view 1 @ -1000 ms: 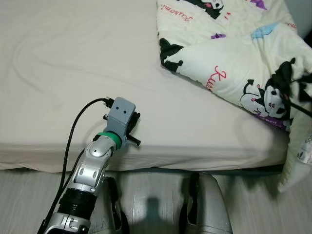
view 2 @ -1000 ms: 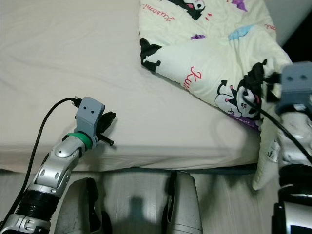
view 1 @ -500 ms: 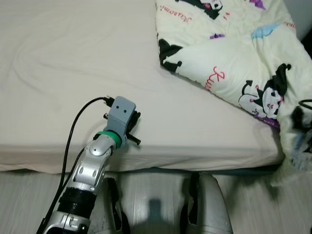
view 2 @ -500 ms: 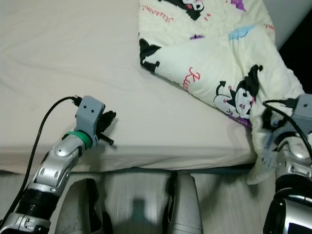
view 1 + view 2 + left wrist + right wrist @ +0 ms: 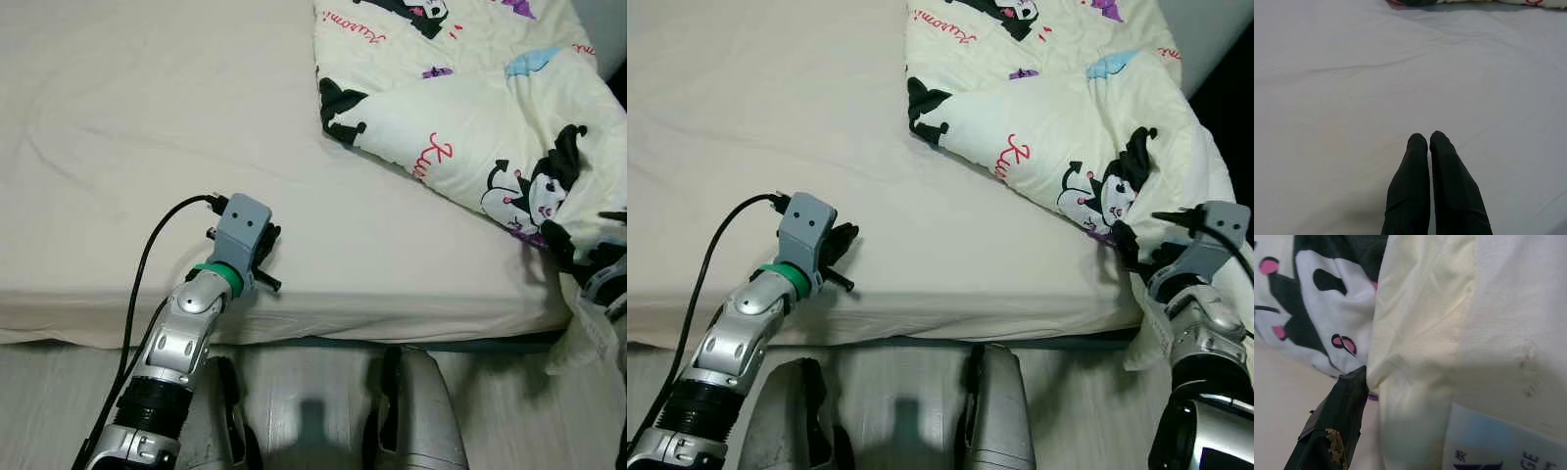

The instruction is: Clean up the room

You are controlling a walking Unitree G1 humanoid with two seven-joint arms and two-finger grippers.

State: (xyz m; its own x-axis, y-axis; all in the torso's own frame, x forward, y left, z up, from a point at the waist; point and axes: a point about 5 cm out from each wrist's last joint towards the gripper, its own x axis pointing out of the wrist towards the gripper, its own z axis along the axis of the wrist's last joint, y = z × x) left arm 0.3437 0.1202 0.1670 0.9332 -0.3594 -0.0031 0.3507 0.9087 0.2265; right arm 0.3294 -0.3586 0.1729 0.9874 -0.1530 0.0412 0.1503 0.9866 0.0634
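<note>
A cream blanket (image 5: 470, 108) printed with black-and-white cartoon figures lies bunched on the right half of the bed (image 5: 147, 117); its corner hangs over the bed's front right edge. My right gripper (image 5: 1129, 245) sits at that corner. In the right wrist view its one black finger (image 5: 1337, 431) presses into a fold of the blanket (image 5: 1420, 347) and the rest is buried under cloth. My left gripper (image 5: 268, 241) hovers shut over the bare sheet near the front edge, its fingertips (image 5: 1420, 142) touching each other and holding nothing.
The cream sheet stretches wide and bare to the left of the blanket. A pale wooden floor (image 5: 39, 392) runs along the bed's front edge, where my two grey legs (image 5: 416, 411) stand. A printed label (image 5: 1498, 450) is sewn to the blanket's hanging edge.
My right gripper has come down from on top of the blanket to the bed's front right corner, and the blanket's edge has shifted with it. The left arm has stayed still.
</note>
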